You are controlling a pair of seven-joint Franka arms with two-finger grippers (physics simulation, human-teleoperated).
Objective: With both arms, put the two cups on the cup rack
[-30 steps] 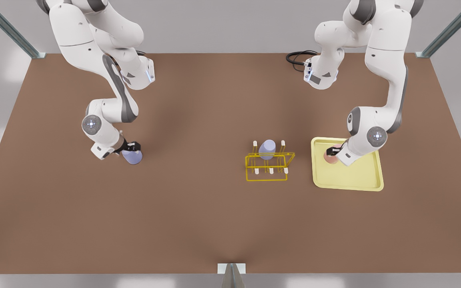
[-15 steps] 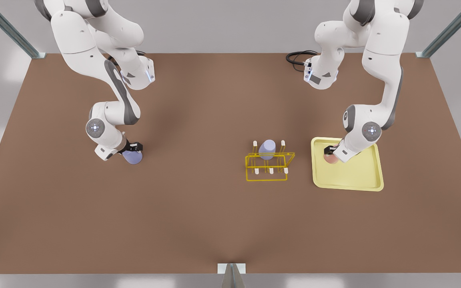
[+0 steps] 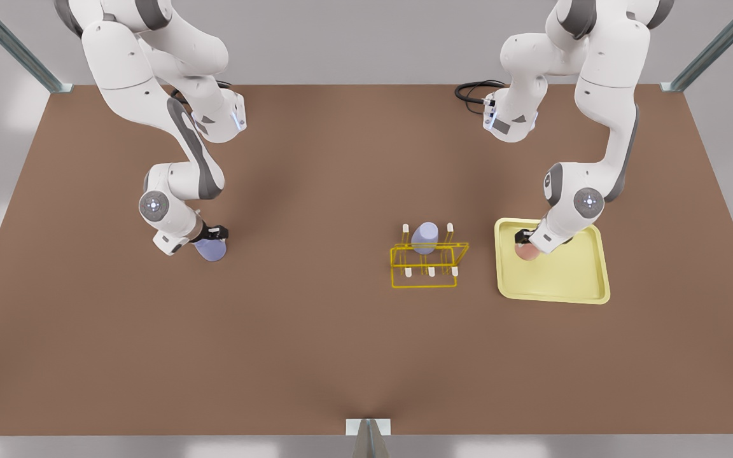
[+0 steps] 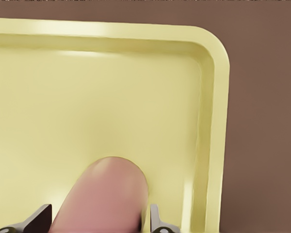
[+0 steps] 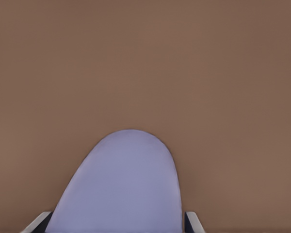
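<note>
- Two white jointed robot arms are seen from the front view over a brown worktop [image 3: 315, 343], each lowered onto one cup.
- The left gripper [image 3: 523, 239], at the front view's right, is placed around a salmon-pink tapered handleless cup [image 3: 526, 250] standing inside a pale-yellow flat tray [image 3: 570, 280], near one of its corners.
- In the left wrist view the pink cup [image 4: 103, 196] sits between the jaws, which stand narrow at its sides; contact is judged likely.
- The right gripper [image 3: 212, 233], at the front view's left, is set on a pale lavender-blue tapered cup [image 3: 212, 249] on the bare worktop, well apart from the rack.
- In the right wrist view that cup [image 5: 122, 187] lies between the jaws, which look closed against it.
- A small yellow wire-frame rack with white-tipped pegs [image 3: 429, 263] stands just beside the tray; a second lavender cup [image 3: 425, 237] is seated on a rear peg.
- The grasping step is judged to be in hand, with neither cup visibly lifted.
- Next, each cup would need to be lifted clear, carried to the rack and lowered over a free peg, with the arms kept from colliding there.
</note>
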